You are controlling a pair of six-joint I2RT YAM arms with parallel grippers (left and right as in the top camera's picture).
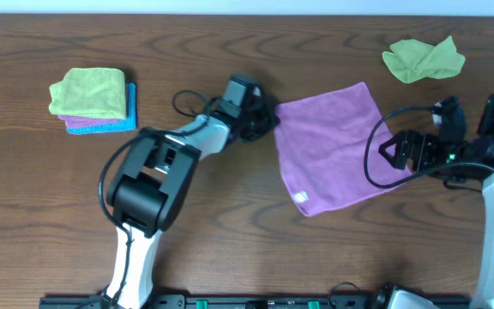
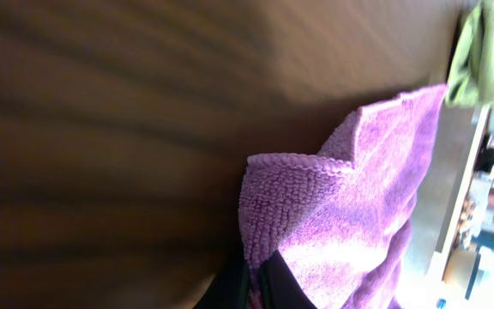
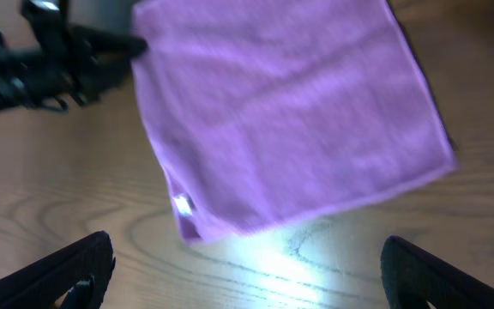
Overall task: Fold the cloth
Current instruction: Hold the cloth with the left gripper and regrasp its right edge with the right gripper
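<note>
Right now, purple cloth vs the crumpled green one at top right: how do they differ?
Pose: the purple cloth lies spread out as a near-flat square, while the green cloth is bunched in a heap.
Footprint: the purple cloth covers far more area than the green cloth.
Contact: the left gripper is shut on the purple cloth's left corner. Nothing touches the green cloth.
Shared: both are lone cloths on the wooden table.

Overhead looks straight down on the table [image 1: 247, 257]. Left wrist, close at the 9 o'clock corner of the cloth [image 1: 333, 146], faces 3 o'clock. Right wrist looks down from farther off. All three share the cloth.
</note>
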